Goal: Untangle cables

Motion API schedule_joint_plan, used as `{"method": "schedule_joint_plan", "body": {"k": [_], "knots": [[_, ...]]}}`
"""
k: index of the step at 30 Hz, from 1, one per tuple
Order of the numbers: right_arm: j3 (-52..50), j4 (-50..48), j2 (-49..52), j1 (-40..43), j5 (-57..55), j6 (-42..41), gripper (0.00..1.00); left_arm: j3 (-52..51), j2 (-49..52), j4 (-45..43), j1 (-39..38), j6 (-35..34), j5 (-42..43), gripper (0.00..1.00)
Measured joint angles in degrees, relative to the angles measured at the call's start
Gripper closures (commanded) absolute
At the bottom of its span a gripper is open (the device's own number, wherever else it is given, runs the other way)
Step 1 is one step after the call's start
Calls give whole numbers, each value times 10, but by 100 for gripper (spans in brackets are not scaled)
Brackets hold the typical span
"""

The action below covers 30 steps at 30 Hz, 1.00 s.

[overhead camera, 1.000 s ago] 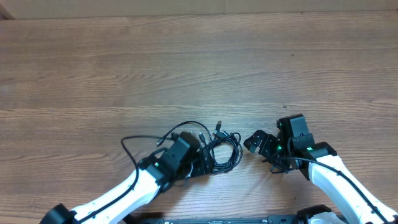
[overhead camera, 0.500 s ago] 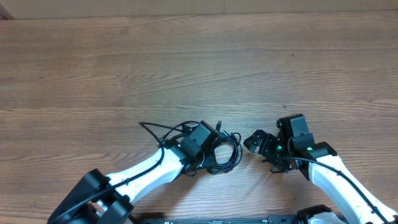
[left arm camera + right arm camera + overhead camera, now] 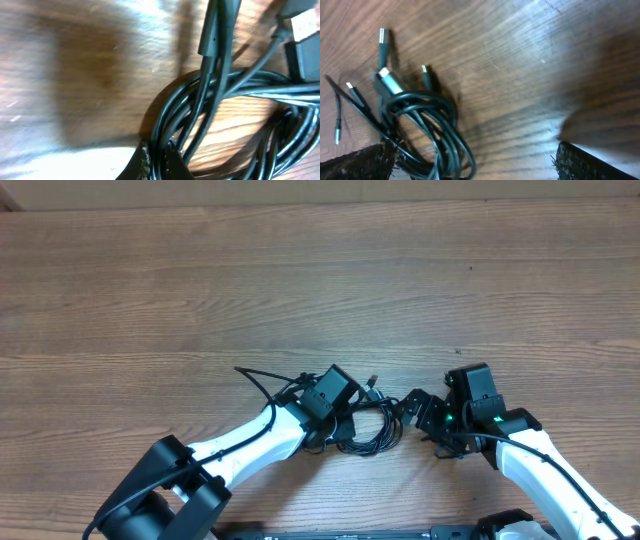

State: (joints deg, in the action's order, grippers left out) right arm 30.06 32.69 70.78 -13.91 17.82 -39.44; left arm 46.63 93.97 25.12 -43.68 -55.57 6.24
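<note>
The table (image 3: 300, 280) is shown as bare wood across the whole stretch beyond both grippers, and its far edge is seen well apart from them along the top of the overhead view. Open wood is also left to the outer side of each arm. Behind the grippers only a narrow strip is left before the near edge.

The cables (image 3: 368, 432) are found between the two grippers, just ahead of each. They are seen as thin black cords gathered in loose, overlapping loops, several strands running side by side. One strand (image 3: 262, 379) is trailed out behind the left gripper (image 3: 345, 423). In the right wrist view a silvery plug (image 3: 390, 80) and a few small plug ends are seen sticking out of the bundle on its far side.

The left gripper (image 3: 156, 162) is pinched closed on a few strands at the edge of the loops. The right gripper (image 3: 475, 165) is held wide, with nothing gripped; the coil is seen lying in front of it, nearer one finger (image 3: 355, 162) than the other.
</note>
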Motion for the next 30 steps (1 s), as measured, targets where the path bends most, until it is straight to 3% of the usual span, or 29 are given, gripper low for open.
{"method": "schedule_joint_plan", "body": {"k": [7, 12, 16, 19, 23, 30], "knots": [[-1, 35, 0, 0, 38, 35, 0, -1, -117, 215, 79, -45, -66, 96], [-2, -27, 0, -1, 205, 124, 1, -1, -244, 255, 136, -69, -85, 96], [-2, -82, 0, -25, 314, 150, 13, -1, -324, 259, 139, -68, -79, 96], [-2, -121, 0, -66, 355, 128, 23, -1, -365, 259, 139, -50, -71, 96], [-2, -164, 0, -132, 345, 56, 23, -1, -392, 258, 139, -25, -67, 96], [-2, -168, 0, -240, 206, -87, 23, -1, -395, 267, 139, -14, -70, 96]]}}
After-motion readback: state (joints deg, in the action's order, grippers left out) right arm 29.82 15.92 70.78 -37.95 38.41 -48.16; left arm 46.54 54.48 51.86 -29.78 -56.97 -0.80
